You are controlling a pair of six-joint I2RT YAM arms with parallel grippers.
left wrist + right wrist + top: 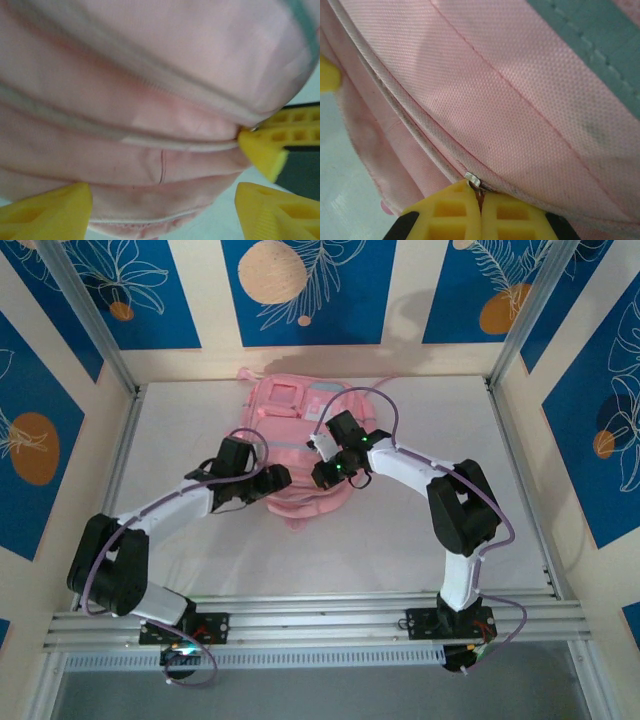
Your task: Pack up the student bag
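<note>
The student bag [298, 425], a soft pink backpack with grey stripes, lies flat at the middle of the white table. My left gripper [160, 215] is open at the bag's near end, its yellow fingers [47, 210] wide apart on either side of the pink fabric [150, 170]. My right gripper [481, 200] is shut on the small metal zipper pull [474, 180] at the bag's zipper seam. That gripper's yellow fingers [280, 137] also appear in the left wrist view, at the seam's right end. In the top view the left gripper [281, 480] and right gripper [326, 472] come close together over the bag.
White table [180, 400] inside a frame of metal posts with blue patterned walls behind. Purple cables [375, 395] loop over both arms above the bag. Bare table surface lies left and right of the bag.
</note>
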